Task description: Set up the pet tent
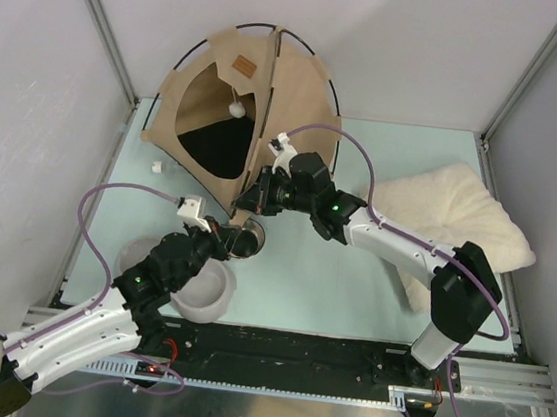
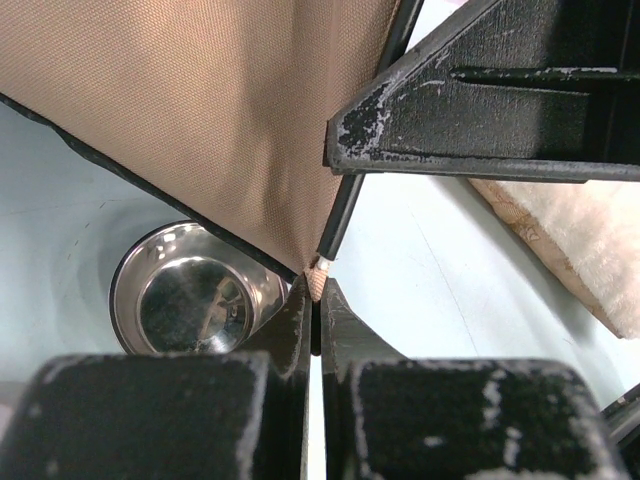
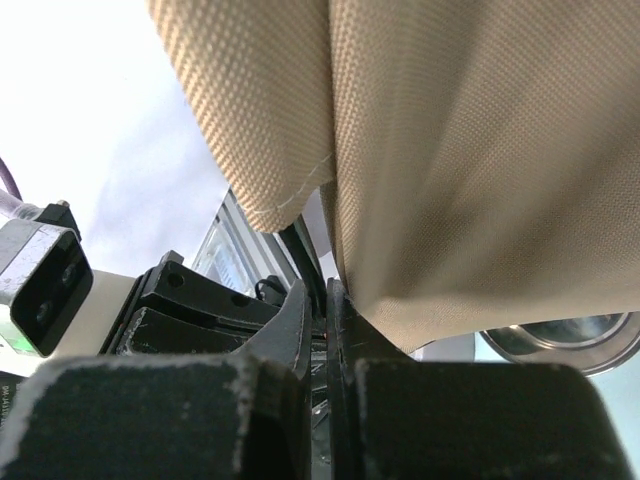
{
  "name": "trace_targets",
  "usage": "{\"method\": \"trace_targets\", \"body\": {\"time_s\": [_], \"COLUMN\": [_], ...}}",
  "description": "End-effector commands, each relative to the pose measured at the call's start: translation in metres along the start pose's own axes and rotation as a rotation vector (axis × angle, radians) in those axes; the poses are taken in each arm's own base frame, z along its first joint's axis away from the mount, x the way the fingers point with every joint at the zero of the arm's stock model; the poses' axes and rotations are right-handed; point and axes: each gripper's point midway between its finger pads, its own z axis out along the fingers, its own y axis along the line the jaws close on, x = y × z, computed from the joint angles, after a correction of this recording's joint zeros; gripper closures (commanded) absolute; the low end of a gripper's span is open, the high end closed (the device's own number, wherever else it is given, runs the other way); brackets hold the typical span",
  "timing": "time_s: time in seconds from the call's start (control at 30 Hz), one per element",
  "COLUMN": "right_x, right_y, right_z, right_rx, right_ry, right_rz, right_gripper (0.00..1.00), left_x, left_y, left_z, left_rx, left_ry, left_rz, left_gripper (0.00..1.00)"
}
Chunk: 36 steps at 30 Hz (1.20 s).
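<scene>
Tent (image 1: 296, 100) first, the biggest thing here: it stands in the upper middle of the overhead view, at the far side of the pale table (image 1: 351, 277). Its near corner comes down to the centre of the frame, where both my grippers meet it.

My left gripper (image 2: 315, 292) is pressed fully together. Between its tips it pinches the pale tip at that corner, where a thin black pole (image 2: 345, 215) ends. My right gripper (image 3: 326, 296) is just as tight. A thin black pole runs down into the slit between its scuffed black fingers, so it grips the tent's edge close by the left one.

The cloth is tan and coarse-woven, with a stitched hem and a black lining. The doorway is shaped like a rounded triangle, and the poles bend in smooth arcs over the top.

Right of centre lies a cream pillow (image 1: 458, 219), fluffy and roughly square. Lower left of centre sits a grey double bowl (image 1: 203, 296) with rounded edges; its shiny steel dish (image 2: 190, 300) is just beside my left fingertips. A small brown label (image 1: 243, 65) sits above the doorway, and a white pompom (image 1: 236, 107) hangs in it.
</scene>
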Motion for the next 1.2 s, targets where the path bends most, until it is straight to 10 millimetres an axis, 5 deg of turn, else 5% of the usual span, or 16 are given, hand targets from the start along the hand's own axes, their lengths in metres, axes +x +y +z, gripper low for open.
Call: {"method": "trace_targets", "body": {"time_s": [0.0, 0.33, 1.17], "right_x": [-0.151, -0.15, -0.103], "right_y": [0.025, 0.007, -0.012], "right_z": [-0.034, -0.027, -0.018], "right_rx": [-0.086, -0.016, 0.097], "right_ry": [-0.47, -0.476, -0.367], "right_rz": [0.003, 0.023, -0.209], "right_gripper": [1.0, 1.0, 1.0], "left_x": [0.083, 0.085, 0.071], "left_y": [0.026, 0.027, 0.02], "left_z": [-0.021, -0.021, -0.019], "left_rx": [-0.038, -0.043, -0.031], "left_ry": [0.316, 0.321, 0.291], "left_rz": [0.107, 0.107, 0.112], "left_gripper": [1.0, 1.0, 1.0]}}
